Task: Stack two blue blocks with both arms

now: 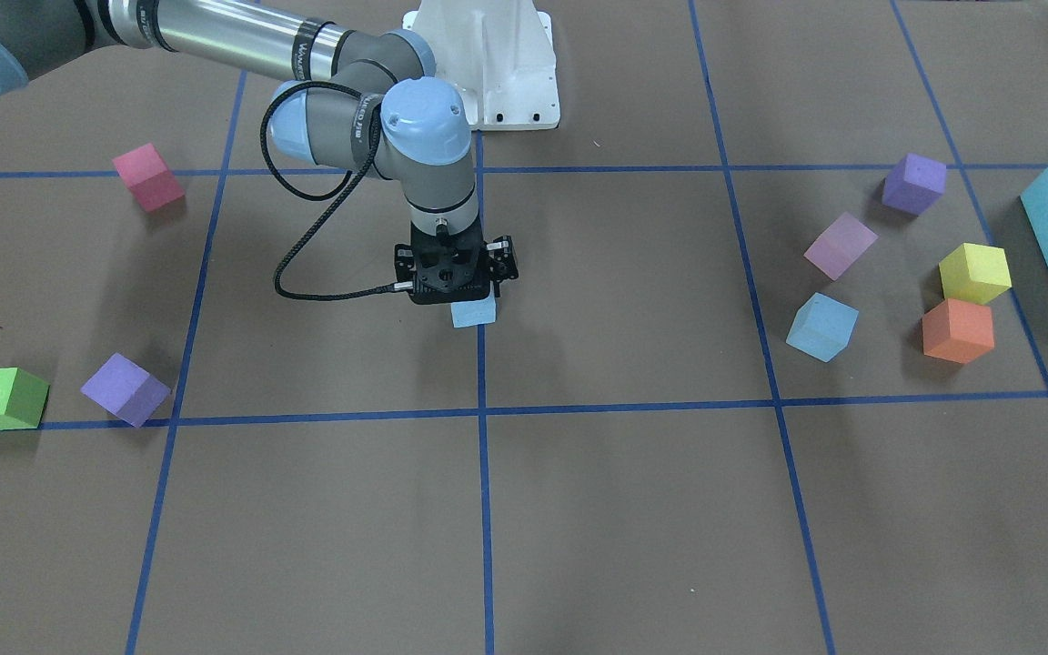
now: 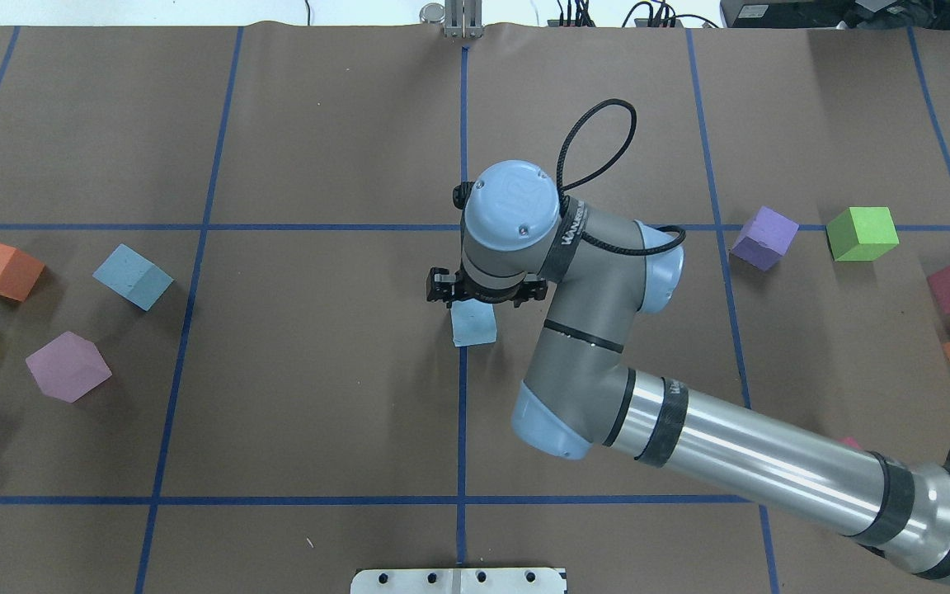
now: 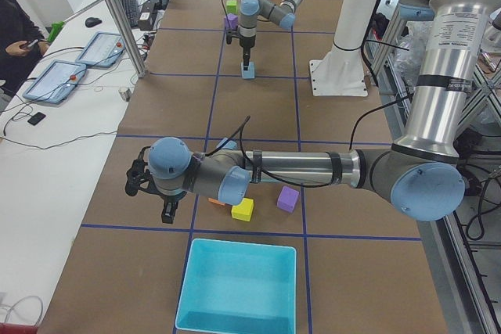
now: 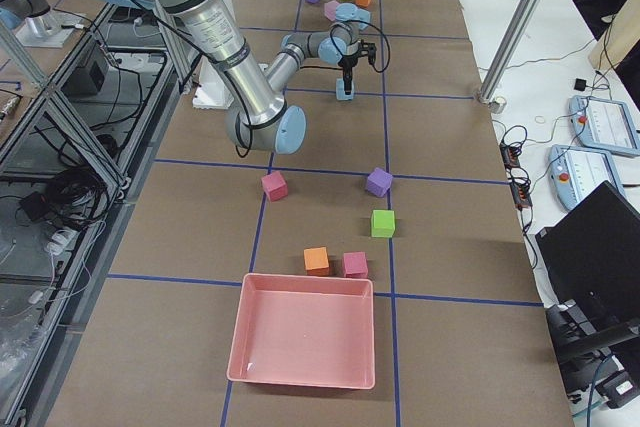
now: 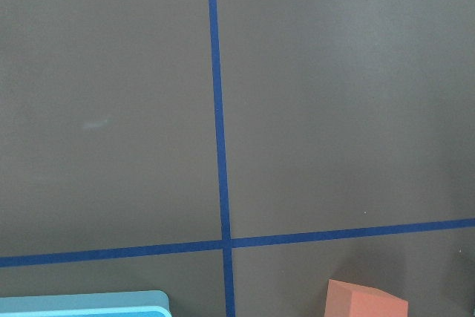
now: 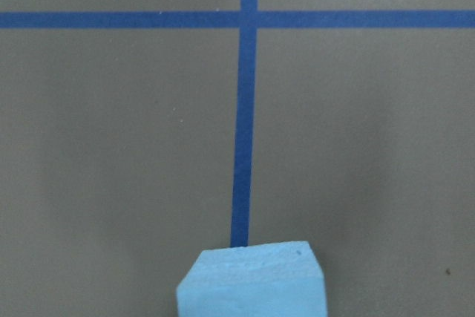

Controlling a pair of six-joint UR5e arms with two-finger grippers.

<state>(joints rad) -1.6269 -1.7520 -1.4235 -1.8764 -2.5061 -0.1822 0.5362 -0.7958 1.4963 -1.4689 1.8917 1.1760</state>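
Blue stack is not started. The centre blue block [image 1: 473, 313] is in the middle of the table [image 1: 633, 528], on a blue tape line [image 1: 485, 473], directly under the right gripper [image 1: 462, 293]. Its fingers are hidden by the gripper body from above and are out of frame in the wrist view. Cannot tell if they pinch the block or are spread round it, or whether the block rests on the table or hangs just off it.

The second blue block [image 1: 821, 326] is well apart, toward the robot's left end. It is turned at an angle to the grid, near a pale pink cube [image 1: 840, 246] and an orange cube [image 1: 957, 330]. The left gripper [image 3: 167, 210] shows only in the side view, on the far side from the robot near the turquoise box [image 3: 237, 287]. Its finger state cannot be told.

Likely risks:
- Soft foam: a hard squeeze probably deforms it, and on release it may spring or cling to one finger and end up skewed.
- Shared spot: both wrists need the centre. If the right arm is not clear when the left brings its block in, they could collide.
- Angled block: fingers not squared to its faces would catch corners and twist it. The neighbours are close enough to get knocked.
- Small top face: an off-centre or tilted drop probably slides off.
- Wrong pick: the purple cube [image 1: 913, 183] is also on that side.
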